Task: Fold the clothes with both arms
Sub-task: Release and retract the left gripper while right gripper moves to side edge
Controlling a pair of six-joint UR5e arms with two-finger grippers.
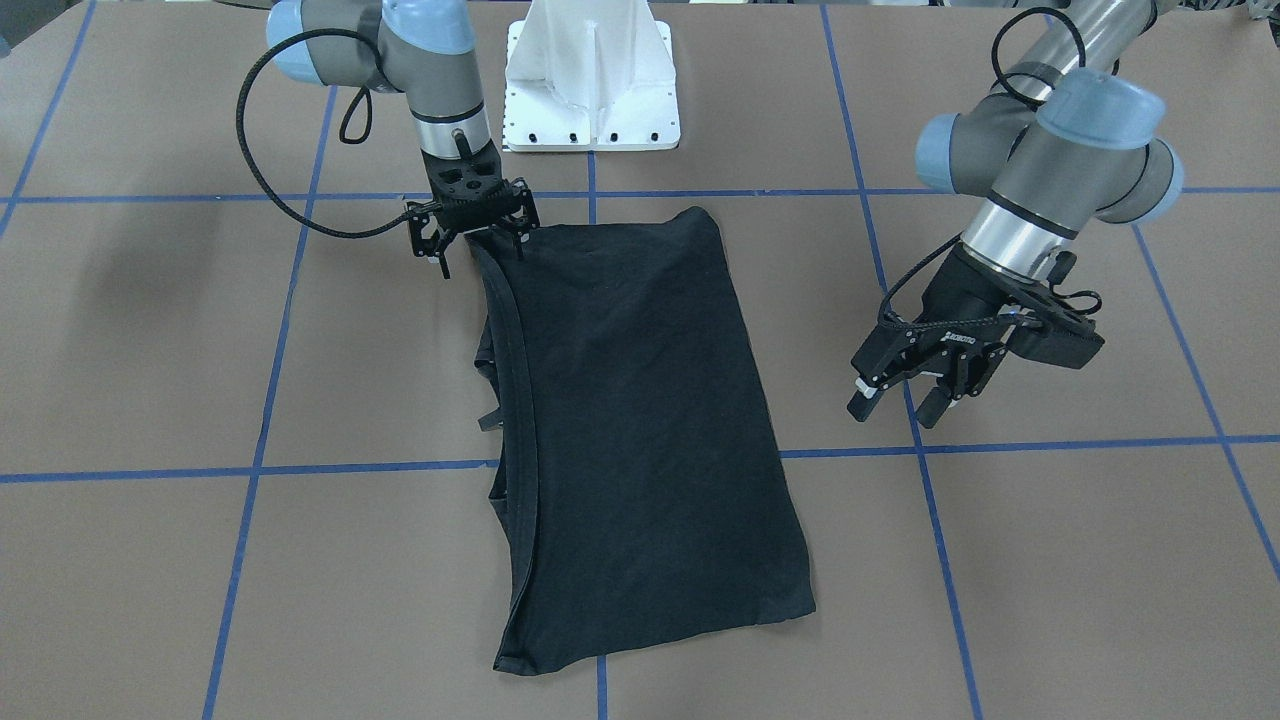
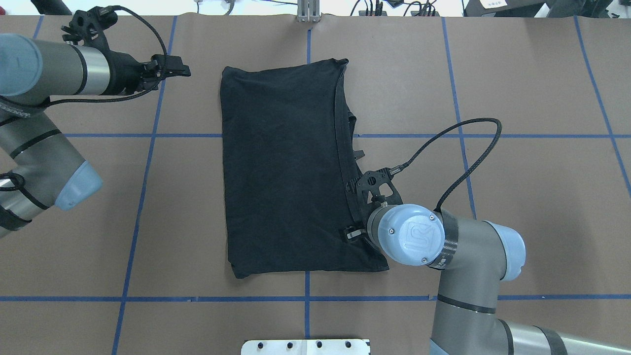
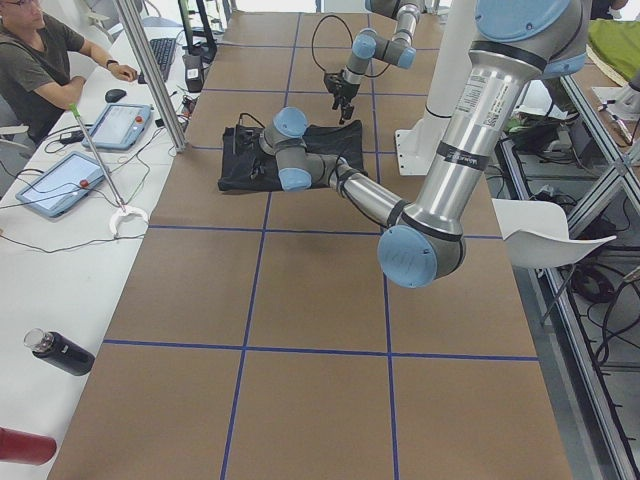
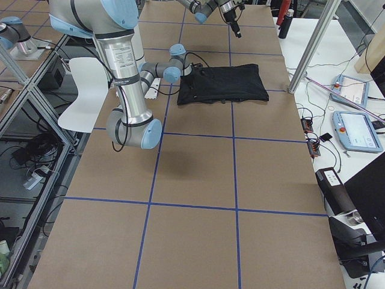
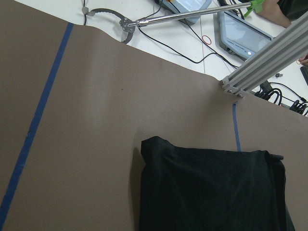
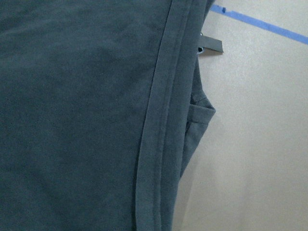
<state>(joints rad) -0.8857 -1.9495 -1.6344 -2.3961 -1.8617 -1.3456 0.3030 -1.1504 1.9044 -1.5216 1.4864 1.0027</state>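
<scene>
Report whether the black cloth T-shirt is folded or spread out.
Folded. The black cloth T-shirt lies as a layered rectangle, no sleeves spread, a hemmed edge over layers beneath.

Bright, even overhead light (soft shadows), mostly sharp.

A white metal pedestal base point(image 1: 592, 90) stands at the robot-side edge of the brown paper-covered table with blue tape lines point(image 1: 1050, 560). A silver aluminium post point(image 3: 148, 70) rises at the opposite edge, and a grey-framed tablet point(image 3: 58, 183) lies beyond it.

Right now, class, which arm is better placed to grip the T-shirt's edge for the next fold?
Probably the right. The right end effector is at the T-shirt's hemmed corner nearest the base; the left end effector hangs open over the table, apart from the cloth.
</scene>
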